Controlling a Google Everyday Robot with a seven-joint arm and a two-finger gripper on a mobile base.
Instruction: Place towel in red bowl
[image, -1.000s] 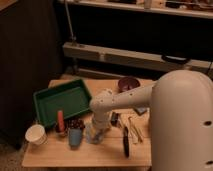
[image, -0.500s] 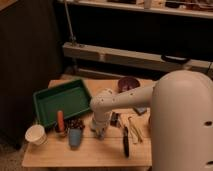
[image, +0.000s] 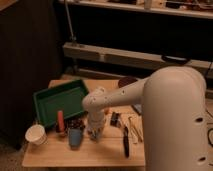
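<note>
My gripper (image: 95, 131) points straight down at the table, just right of the small blue cup (image: 75, 138). Its fingers are shut on the towel (image: 96, 135), a small pale grey-blue cloth that still rests on the wooden table (image: 85, 157). The red bowl (image: 76, 123), reddish with a dark inside, stands just left of the gripper and behind the blue cup. My white arm (image: 125, 97) reaches in from the right and hides part of the tabletop.
A green tray (image: 60, 100) lies at the back left. An orange upright object (image: 60, 121) and a white cup (image: 36, 134) stand at the front left. The purple bowl (image: 128, 81) peeks out behind the arm. Black tools (image: 125, 141) lie to the right.
The gripper's fingers have closed on the towel; the arm has moved a little to the left. Nothing else moved.
</note>
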